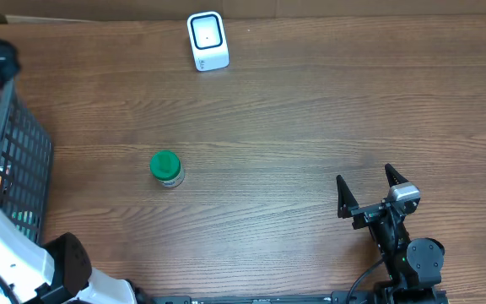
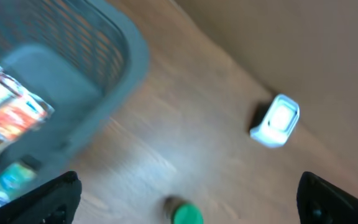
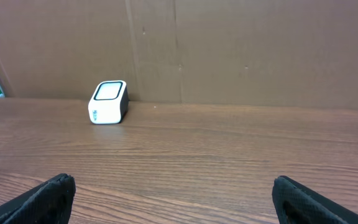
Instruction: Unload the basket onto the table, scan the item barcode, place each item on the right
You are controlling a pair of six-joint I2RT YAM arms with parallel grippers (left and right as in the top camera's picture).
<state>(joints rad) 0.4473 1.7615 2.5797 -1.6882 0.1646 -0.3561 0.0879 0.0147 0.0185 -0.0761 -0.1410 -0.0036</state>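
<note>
Green-cap bottle (image 1: 166, 168) upright, long axis vert., cap up; L+R jaws wide apart, empty

basket (image 1: 24, 160) cut off left, bottle (image 2: 185, 213) blurred; cropped below

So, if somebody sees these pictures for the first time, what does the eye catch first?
First the small jar with the green lid, alone left of the middle of the wooden table. Then the white scanner at the far edge, and the grey basket with packets inside at the left. The right claw is open and empty near the front right.
</note>
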